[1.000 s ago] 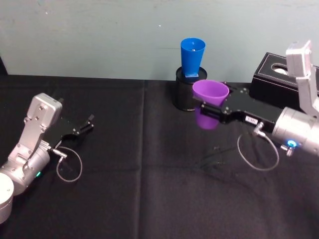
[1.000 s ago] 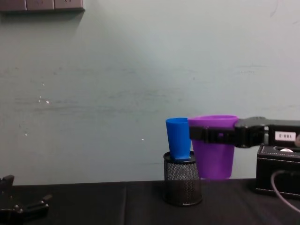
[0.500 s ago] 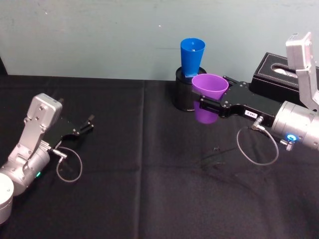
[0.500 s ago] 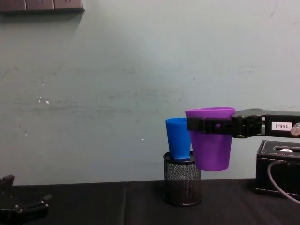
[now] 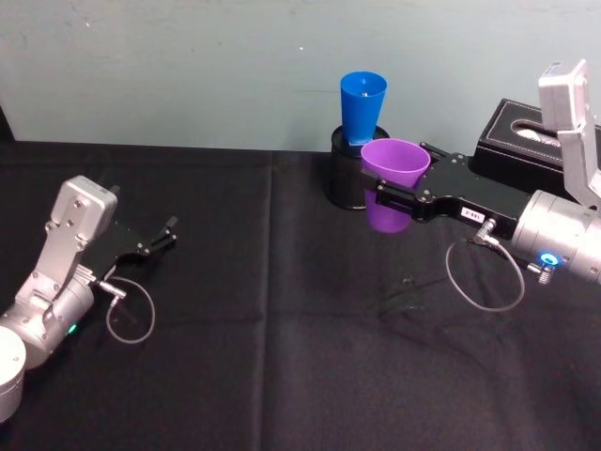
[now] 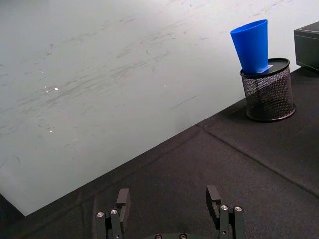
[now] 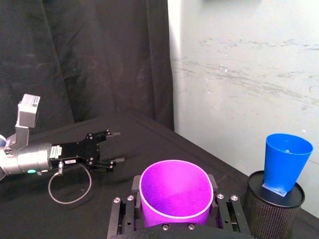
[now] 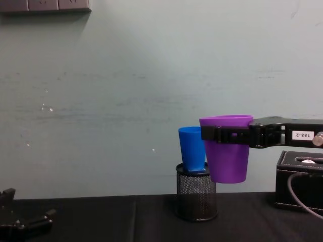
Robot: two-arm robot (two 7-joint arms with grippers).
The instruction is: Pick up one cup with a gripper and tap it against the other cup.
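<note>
The right gripper [image 5: 406, 180] enters from 3 o'clock in the head view, its fingers clamped on either side of the purple cup [image 5: 396, 162] just under the rim. The cup is upright and held clear of the bench [image 5: 282, 329]. The blue cup [image 5: 362, 105] stands on a black mesh holder [image 5: 344, 178], its base visible at the rim. In the chest view the purple cup lies at 3 o'clock of the blue cup and overlaps its wall, so contact between them cannot be told. The near finger hides a band of the purple wall. The right arm is cut off at the frame edge and partly covers the black box [image 5: 526, 141] behind it. The left gripper [image 5: 160, 240] lies low at the bench's 9 o'clock side, fingers apart
</note>
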